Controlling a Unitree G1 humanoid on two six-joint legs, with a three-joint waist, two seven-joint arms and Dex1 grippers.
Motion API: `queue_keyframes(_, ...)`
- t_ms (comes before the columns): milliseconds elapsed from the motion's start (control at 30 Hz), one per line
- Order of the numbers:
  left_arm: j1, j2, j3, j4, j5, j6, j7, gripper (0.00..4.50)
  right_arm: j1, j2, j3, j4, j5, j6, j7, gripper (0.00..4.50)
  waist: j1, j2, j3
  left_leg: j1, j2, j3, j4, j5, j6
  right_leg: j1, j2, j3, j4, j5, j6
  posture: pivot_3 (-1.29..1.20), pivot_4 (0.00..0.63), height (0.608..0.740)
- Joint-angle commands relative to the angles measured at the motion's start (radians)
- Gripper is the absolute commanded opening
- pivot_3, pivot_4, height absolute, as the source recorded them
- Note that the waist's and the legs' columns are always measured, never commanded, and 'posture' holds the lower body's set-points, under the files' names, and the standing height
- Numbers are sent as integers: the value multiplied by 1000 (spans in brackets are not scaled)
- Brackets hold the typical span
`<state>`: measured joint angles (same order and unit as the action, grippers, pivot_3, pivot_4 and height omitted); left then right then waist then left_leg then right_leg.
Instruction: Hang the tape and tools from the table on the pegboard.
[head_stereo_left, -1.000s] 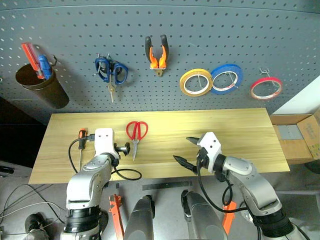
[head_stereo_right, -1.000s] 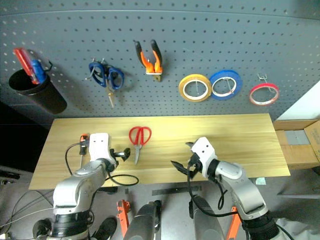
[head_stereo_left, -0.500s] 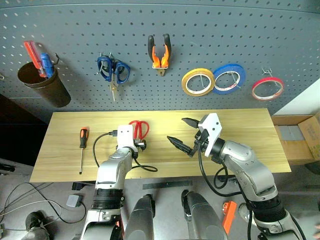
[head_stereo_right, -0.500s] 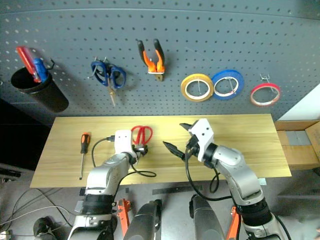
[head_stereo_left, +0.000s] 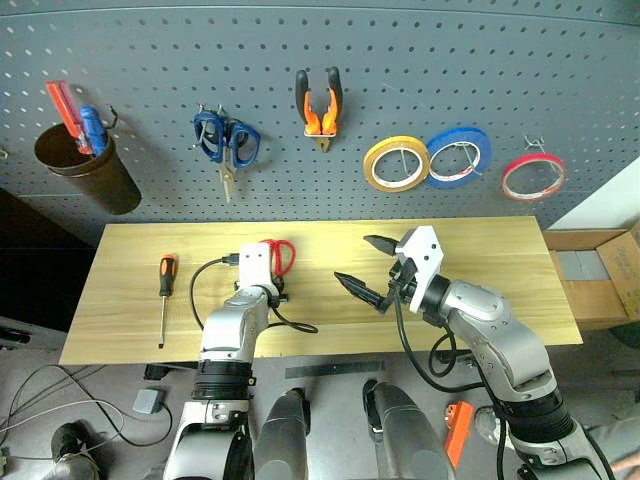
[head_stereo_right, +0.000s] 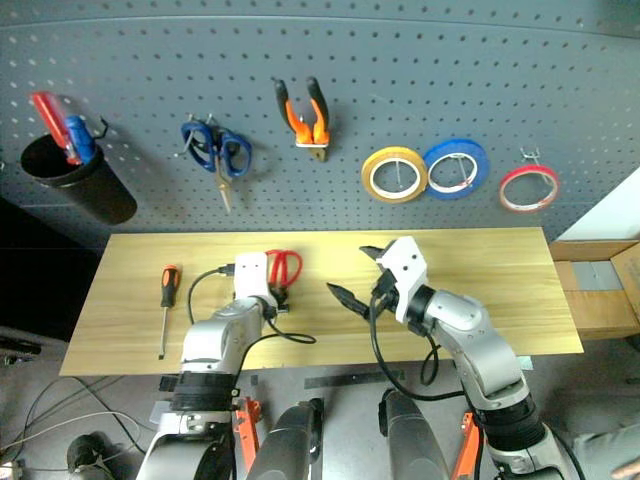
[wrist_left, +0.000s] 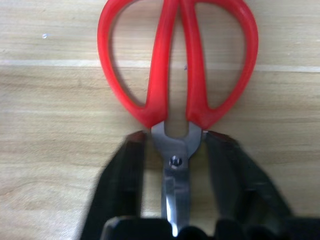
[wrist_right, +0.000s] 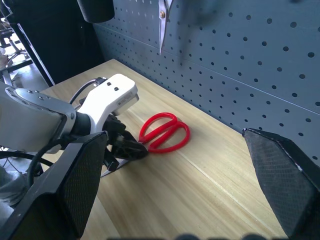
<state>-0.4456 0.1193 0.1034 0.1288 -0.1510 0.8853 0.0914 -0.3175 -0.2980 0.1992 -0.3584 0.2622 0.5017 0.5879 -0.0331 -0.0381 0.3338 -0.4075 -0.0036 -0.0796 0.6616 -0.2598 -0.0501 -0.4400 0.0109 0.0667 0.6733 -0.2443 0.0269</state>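
I see my left gripper (wrist_left: 175, 165) closed around the red-handled scissors (wrist_left: 177, 75) at the pivot, flat on the surface (head_stereo_left: 480, 260); my right gripper (head_stereo_left: 365, 268) hovers wide open.

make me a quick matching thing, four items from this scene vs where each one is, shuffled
1. red-handled scissors
2. screwdriver
3. pliers
4. red tape

a. hung on the pegboard at its right end
b. lying on the table near its left end
c. between the left gripper fingers
d. hung on the pegboard, near its middle

Pairs: 1-c, 2-b, 3-d, 4-a
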Motion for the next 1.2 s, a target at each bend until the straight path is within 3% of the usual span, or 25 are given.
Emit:
queue_keyframes(33, 47, 14, 0, -69, 3, 57, -18, 1013, -12, -3, -6, -39, 5, -12, -3, 4500, -1, 0, 0, 0, 0, 0, 0, 0, 0, 0, 0, 0, 0, 0, 0, -20, 367, 740)
queue_keyframes(267, 146, 56, 16, -215, -4, 60, -64, 1013, -21, -8, -8, -19, -2, -27, 3, 4500, -5, 1, 0, 0, 1, -1, -1, 0, 0, 0, 0, 1, 0, 0, 0, -17, 354, 740)
queue_keyframes(400, 237, 89, -20, -367, 1, -81, -136, 1013, -32, -8, -7, 2, -5, -44, 11, 4500, -3, 1, 0, -1, 1, 0, -1, 0, -1, -1, -1, 2, -1, 0, 0, -16, 339, 740)
queue_keyframes(533, 450, 130, -6, -601, 26, -316, -190, 1013, -59, -15, -9, 40, -1, -72, 37, 4500, -3, 1, 0, -2, 1, 0, -2, 1, -4, -1, -2, 2, -4, 0, 0, -6, 307, 740)
queue_keyframes(700, 601, 182, -83, -719, 124, -565, -229, 1013, -98, -31, -36, 58, 99, -14, 133, 4500, 5, 3, -1, -4, 1, -1, -4, 1, -3, -1, -3, 1, -10, 3, -5, -1, 277, 740)
queue_keyframes(933, 490, 147, -119, -688, 259, -724, -144, 1013, -182, -64, -151, 36, 291, 93, 199, 4500, 16, 2, -4, -10, -3, -2, 1, 1, 1, -1, -6, -3, -14, 7, 0, 16, 233, 740)
queue_keyframes(1200, 392, 146, -38, -601, 256, -808, -135, 1013, -248, -60, -137, 66, 267, 50, 191, 4500, 4, 2, -49, -10, -2, 0, -1, 2, 2, -2, -6, -8, -13, 9, 0, 7, 167, 740)
